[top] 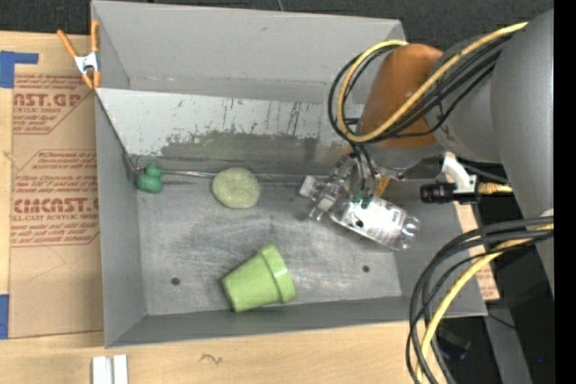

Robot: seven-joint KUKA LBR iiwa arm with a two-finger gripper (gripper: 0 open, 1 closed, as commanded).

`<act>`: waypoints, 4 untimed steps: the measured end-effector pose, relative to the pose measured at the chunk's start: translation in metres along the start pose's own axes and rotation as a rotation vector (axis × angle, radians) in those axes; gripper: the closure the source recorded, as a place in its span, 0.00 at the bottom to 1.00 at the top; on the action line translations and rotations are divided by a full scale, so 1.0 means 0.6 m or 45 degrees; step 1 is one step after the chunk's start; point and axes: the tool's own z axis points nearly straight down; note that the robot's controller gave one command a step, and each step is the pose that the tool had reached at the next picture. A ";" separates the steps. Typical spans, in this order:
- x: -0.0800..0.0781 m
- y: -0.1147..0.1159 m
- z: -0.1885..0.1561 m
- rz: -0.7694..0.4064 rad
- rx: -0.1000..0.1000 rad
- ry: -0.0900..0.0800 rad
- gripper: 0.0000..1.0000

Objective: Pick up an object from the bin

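The gripper [331, 193] is sitting at the right side of the bin [180, 117], just beside a clear bottle [382, 225] lying there. Whether it is gripping anything cannot be told.

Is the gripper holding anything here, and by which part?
Cannot tell. The gripper sits low at the left end of the clear bottle, but no hold on it shows clearly.

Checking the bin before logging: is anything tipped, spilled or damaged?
The green flowerpot lies on its side at the front of the bin. The clear bottle lies flat at the right, by the hand. Nothing looks spilled or broken.
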 end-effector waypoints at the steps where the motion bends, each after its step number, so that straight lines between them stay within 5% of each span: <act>1: -0.002 0.001 -0.010 0.000 -0.003 -0.005 1.00; 4: 0.000 0.001 -0.087 0.000 -0.001 -0.001 1.00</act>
